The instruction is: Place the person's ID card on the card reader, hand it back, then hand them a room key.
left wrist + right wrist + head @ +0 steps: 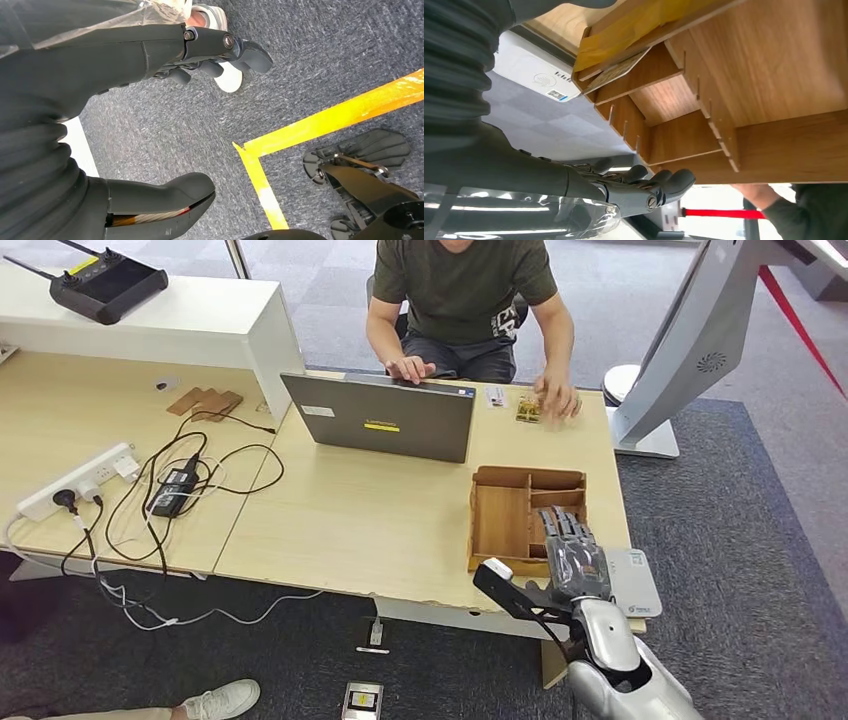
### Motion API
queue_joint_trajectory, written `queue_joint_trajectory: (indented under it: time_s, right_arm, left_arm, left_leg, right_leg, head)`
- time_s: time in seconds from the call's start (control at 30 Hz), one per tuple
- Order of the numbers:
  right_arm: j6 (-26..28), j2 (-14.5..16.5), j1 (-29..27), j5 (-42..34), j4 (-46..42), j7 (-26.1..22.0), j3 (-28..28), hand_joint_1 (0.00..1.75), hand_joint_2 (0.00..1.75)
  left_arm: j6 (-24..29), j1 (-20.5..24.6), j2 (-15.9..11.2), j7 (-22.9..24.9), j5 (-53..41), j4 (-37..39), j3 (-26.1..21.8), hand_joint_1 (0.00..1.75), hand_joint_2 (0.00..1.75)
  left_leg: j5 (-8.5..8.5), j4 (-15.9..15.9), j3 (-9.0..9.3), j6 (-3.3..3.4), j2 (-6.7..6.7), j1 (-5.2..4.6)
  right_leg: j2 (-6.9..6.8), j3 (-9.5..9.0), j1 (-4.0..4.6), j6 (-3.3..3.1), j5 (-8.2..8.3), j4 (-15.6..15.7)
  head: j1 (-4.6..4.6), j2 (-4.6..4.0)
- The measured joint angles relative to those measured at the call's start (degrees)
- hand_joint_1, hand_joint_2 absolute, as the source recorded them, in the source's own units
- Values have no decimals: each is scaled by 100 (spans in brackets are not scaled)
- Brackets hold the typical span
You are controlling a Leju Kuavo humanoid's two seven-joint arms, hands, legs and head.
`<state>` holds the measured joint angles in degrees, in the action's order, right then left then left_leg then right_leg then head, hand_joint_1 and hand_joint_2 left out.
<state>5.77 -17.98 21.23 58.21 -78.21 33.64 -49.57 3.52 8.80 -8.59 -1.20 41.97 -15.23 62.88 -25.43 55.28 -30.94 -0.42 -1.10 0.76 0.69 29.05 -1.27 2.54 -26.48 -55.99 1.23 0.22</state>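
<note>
My right hand (568, 558) hovers over the right-hand compartments of a wooden organiser tray (505, 520), fingers stretched forward, thumb out to the side, holding nothing. In the right wrist view its fingers (649, 187) lie beside the tray's dividers (684, 130), and a pale card (616, 72) lies in one slot. The white card reader (636, 582) sits just right of the hand at the table's near corner. Across the table the person's hand (556, 398) rests by a yellowish card (527, 408). My left hand (165, 115) hangs above the carpet with nothing in it.
An open laptop (385, 420) stands between the person and the tray. Cables and a power strip (80, 480) spread over the left table. A small white card (495, 395) lies near the laptop. A grey stand (680, 350) rises at the right.
</note>
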Motion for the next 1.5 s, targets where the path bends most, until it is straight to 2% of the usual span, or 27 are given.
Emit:
queue_joint_trajectory:
  time_s: [0.43,0.47,0.5,0.57,0.63,0.93,1.5]
  right_arm:
    - [290,106,261,-38,885,157,-279,0,175]
    - [307,106,272,-61,925,156,-295,9,175]
    - [325,106,282,-85,960,155,-309,21,175]
    - [367,105,308,-131,1029,151,-341,99,175]
    - [408,104,335,-160,1087,150,-374,161,175]
    - [602,101,428,-164,1189,193,-500,175,175]
    - [829,102,503,110,1137,232,-538,163,175]
  left_arm:
    - [24,-15,22,0,-11,0,-4,0,175]
    - [29,-15,22,0,-11,0,-4,0,175]
    - [35,-15,22,0,-10,0,-4,0,175]
    - [47,-18,22,1,-4,0,-4,0,175]
    - [56,-23,22,8,2,0,-4,0,175]
    - [65,-46,20,20,27,0,-4,0,175]
    - [87,-60,20,24,94,0,-6,0,175]
  left_leg:
    - [0,0,0,0,0,0]
    - [0,0,0,0,0,0]
    - [0,0,0,0,0,0]
    - [0,0,0,0,0,0]
    - [0,0,0,0,0,0]
    - [0,0,0,0,1,0]
    - [0,1,1,0,1,0]
  right_leg:
    - [0,1,0,0,0,0]
    - [0,1,0,0,0,0]
    - [0,1,0,0,0,0]
    - [0,1,0,0,0,0]
    - [0,1,0,0,0,0]
    - [0,2,0,0,0,0]
    - [0,2,0,0,0,0]
  head:
    - [0,0]
    - [-1,0]
    - [-1,0]
    - [-1,0]
    - [-1,0]
    - [0,0]
    - [-1,0]
